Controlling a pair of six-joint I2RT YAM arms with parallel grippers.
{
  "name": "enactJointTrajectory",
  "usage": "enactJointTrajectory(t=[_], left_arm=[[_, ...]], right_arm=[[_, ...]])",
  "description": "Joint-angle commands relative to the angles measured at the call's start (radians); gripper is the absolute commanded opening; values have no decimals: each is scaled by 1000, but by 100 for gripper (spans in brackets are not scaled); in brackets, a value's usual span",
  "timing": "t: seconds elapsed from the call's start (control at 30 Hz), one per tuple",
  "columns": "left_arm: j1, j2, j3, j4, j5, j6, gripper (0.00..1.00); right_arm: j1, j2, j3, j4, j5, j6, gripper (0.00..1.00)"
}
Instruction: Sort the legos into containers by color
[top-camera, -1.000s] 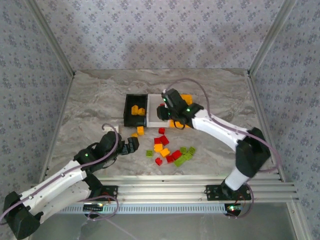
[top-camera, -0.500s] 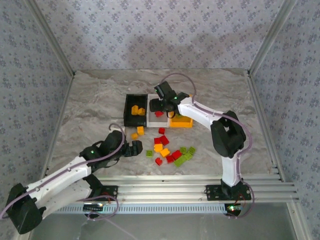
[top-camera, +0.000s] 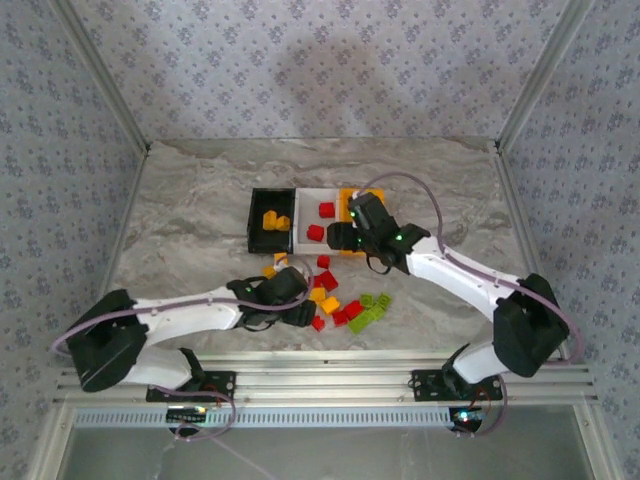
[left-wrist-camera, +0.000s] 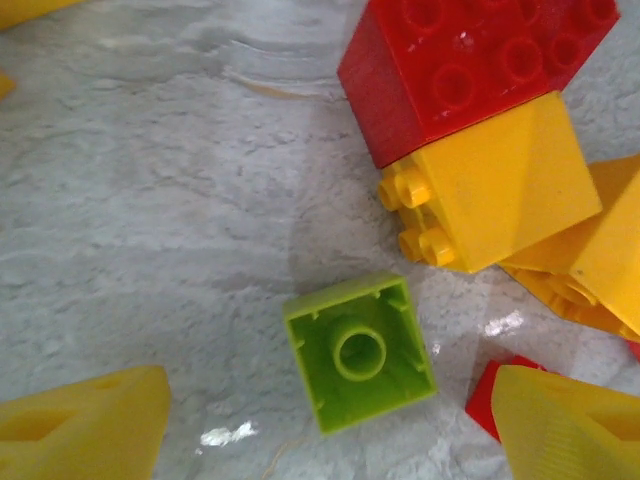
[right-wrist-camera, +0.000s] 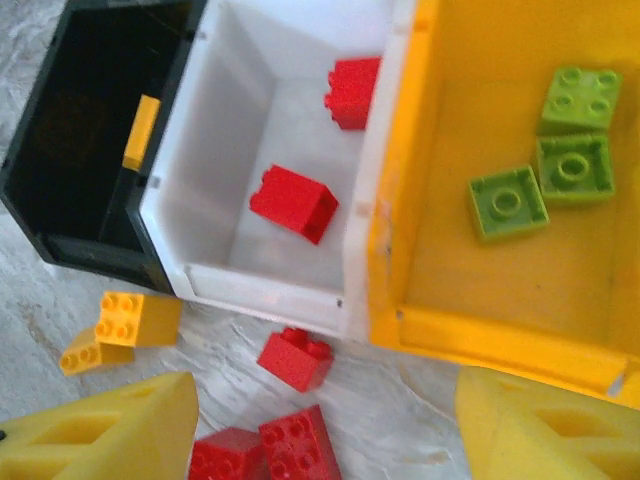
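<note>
In the left wrist view a lime green lego (left-wrist-camera: 360, 350) lies studs-down on the marble. My left gripper (left-wrist-camera: 330, 430) is open, one yellow finger on each side and clear of it. A red lego (left-wrist-camera: 470, 70) and a yellow one (left-wrist-camera: 490, 190) lie just beyond. My right gripper (right-wrist-camera: 330, 440) is open and empty, over the table in front of the containers. The black bin (right-wrist-camera: 90, 150) holds two yellow bricks. Two red legos (right-wrist-camera: 293, 203) are in the white bin (right-wrist-camera: 200, 180), and three green ones (right-wrist-camera: 508, 203) in the orange bin (right-wrist-camera: 480, 290).
Loose red (top-camera: 328, 281), yellow (top-camera: 330, 303) and green legos (top-camera: 372, 310) are piled between the arms. A red brick (right-wrist-camera: 295, 357) and two yellow ones (right-wrist-camera: 125, 325) lie just before the bins. Patterned walls enclose the table (top-camera: 200, 200).
My right gripper opened over the white bin, left a red lego in it and drew back toward the pile. My left arm swung right to the pile, its jaws narrowing around the green lego.
</note>
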Motion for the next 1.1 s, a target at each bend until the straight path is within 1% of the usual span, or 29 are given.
enactJointTrajectory(t=[0.0, 0.2, 0.4, 0.53, 0.6, 0.67, 0.73, 0.77, 0.83, 0.93, 1.07], left_arm=[[-8, 56, 31, 21, -60, 25, 81], [-10, 125, 35, 53, -105, 29, 70], [-10, 160, 42, 47, -106, 22, 50], [-11, 111, 20, 21, -100, -1, 40], [-13, 57, 12, 0, -96, -13, 36], [-15, -8, 22, -27, -94, -13, 35], [-16, -55, 72, -59, -101, 6, 35], [-15, -66, 109, -73, -111, 21, 35], [-10, -60, 194, -73, -121, 61, 35], [32, 29, 339, -47, -91, 123, 35], [98, 227, 567, -14, -43, 194, 35]], right_arm=[[-2, -72, -44, 17, 35, 31, 70], [-7, -142, -91, 23, 44, 33, 71], [-13, -171, -119, 25, 56, 41, 71], [-14, -185, -141, 32, 59, 51, 71], [-16, -200, -160, 36, 67, 59, 71], [-17, -222, -188, 36, 80, 72, 71], [-19, -250, -229, 41, 92, 78, 71], [-19, -268, -252, 42, 101, 110, 71], [-20, -302, -299, 39, 122, 136, 71], [-22, -356, -356, 14, 153, 171, 71], [-25, -438, -409, -44, 175, 205, 71]])
